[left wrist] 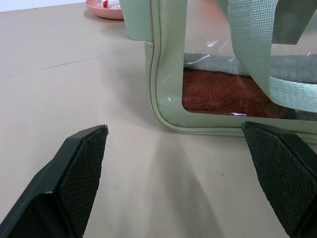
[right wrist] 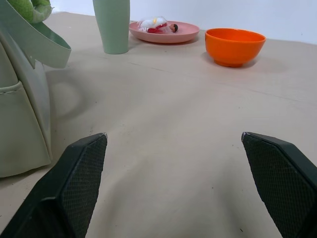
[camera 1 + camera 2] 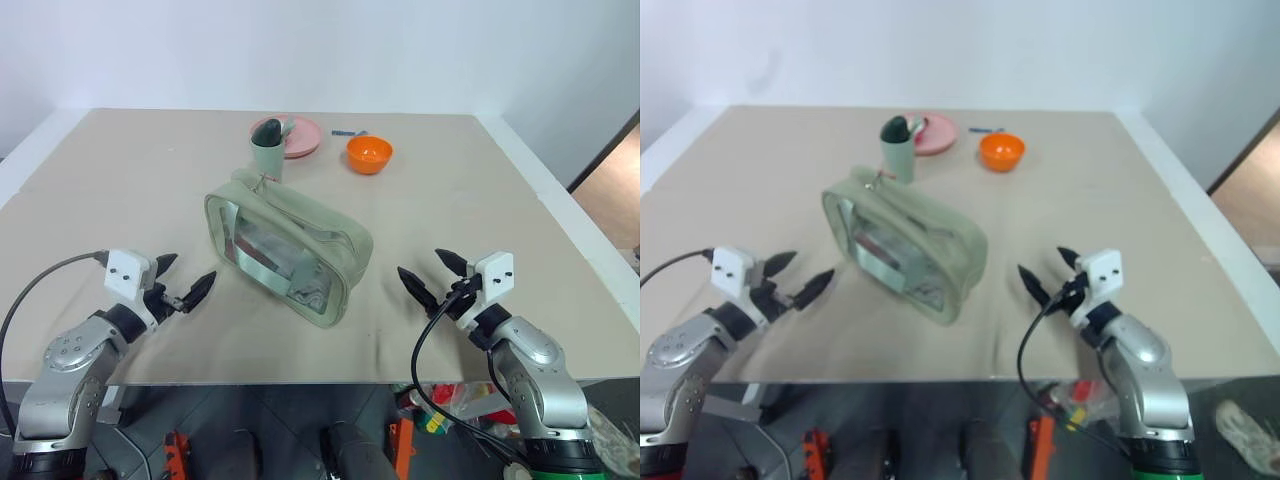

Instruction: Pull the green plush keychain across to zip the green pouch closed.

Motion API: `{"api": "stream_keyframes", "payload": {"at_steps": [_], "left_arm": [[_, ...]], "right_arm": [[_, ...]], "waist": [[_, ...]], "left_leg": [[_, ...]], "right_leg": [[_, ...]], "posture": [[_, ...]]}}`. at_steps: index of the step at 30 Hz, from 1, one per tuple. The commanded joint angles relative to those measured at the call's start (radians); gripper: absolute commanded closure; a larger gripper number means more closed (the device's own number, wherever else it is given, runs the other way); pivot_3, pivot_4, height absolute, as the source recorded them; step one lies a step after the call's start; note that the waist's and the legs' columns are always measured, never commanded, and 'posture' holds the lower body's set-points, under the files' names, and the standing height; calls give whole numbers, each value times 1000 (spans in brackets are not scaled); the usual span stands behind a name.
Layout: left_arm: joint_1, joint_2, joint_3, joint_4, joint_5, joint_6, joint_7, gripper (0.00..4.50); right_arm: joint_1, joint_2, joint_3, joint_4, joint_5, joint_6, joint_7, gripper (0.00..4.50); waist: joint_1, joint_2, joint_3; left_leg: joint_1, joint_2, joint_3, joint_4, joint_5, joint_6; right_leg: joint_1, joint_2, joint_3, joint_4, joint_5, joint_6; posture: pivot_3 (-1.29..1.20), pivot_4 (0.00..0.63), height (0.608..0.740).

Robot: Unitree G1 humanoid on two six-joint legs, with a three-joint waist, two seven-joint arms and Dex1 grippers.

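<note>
The green pouch [image 3: 318, 232], a pale sage boxy bag with clear side panels, lies slantwise in the middle of the table. In the right wrist view a bit of the lime-green plush keychain [image 2: 28, 7] shows at the top of the pouch [image 2: 20, 124], above a strap. My left gripper [image 3: 190, 272] hovers open, left of the pouch and apart from it, pointing at its clear end panel [image 1: 223, 89]. To the right of the pouch my right gripper [image 3: 422, 265] is open too, with bare table between its fingers.
Behind the pouch stands a sage-green cup [image 3: 267, 150]. A pink plate [image 3: 305, 135] with a small toy and an orange bowl [image 3: 369, 153] sit farther back. The table's front edge [image 3: 300, 380] runs just below both grippers.
</note>
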Motion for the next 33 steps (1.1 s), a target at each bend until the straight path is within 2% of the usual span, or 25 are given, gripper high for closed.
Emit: {"api": "stream_keyframes", "payload": {"at_steps": [1,13,16,22,25,28,33], "left_arm": [[-29,14,12,-7,-2,-25,-20,20],[-41,32,11,-28,-59,14,-94,20],[-26,64,18,-74,-105,45,-146,20],[-23,221,40,-268,-343,231,-277,20],[-39,270,5,-315,-399,281,-314,20],[-69,284,-47,-337,-407,303,-329,20],[-121,278,-106,-350,-418,320,-329,20]], "right_arm": [[-15,-15,-32,-35,20,4,-3,0],[-2,-28,-34,-36,14,-8,-1,0],[0,-35,-56,-47,31,-7,1,0],[-111,-106,-132,-147,194,96,35,0],[-222,-136,-99,-198,283,191,53,0],[-314,-113,-39,-230,349,284,34,0],[-361,-86,66,-227,392,375,74,0]], "waist": [[0,0,0],[0,0,0],[0,0,0],[-3,1,1],[-5,1,1],[-5,1,1],[-2,1,1]], "left_leg": [[0,0,0,0,0,0],[0,0,0,0,0,0],[0,0,0,0,0,0],[-1,0,1,0,0,0],[0,0,2,0,0,0],[2,1,-1,0,0,0],[-1,1,-2,0,0,0]], "right_leg": [[0,0,0,0,0,0],[0,0,-1,0,0,0],[0,0,0,0,0,0],[-1,0,1,0,0,0],[-1,0,2,0,0,0],[0,2,1,0,0,-1],[0,3,-1,0,-1,-2]], "posture": [[0,150,740],[0,150,740],[0,150,740],[0,150,740],[0,150,740],[0,150,740],[0,150,740]]}}
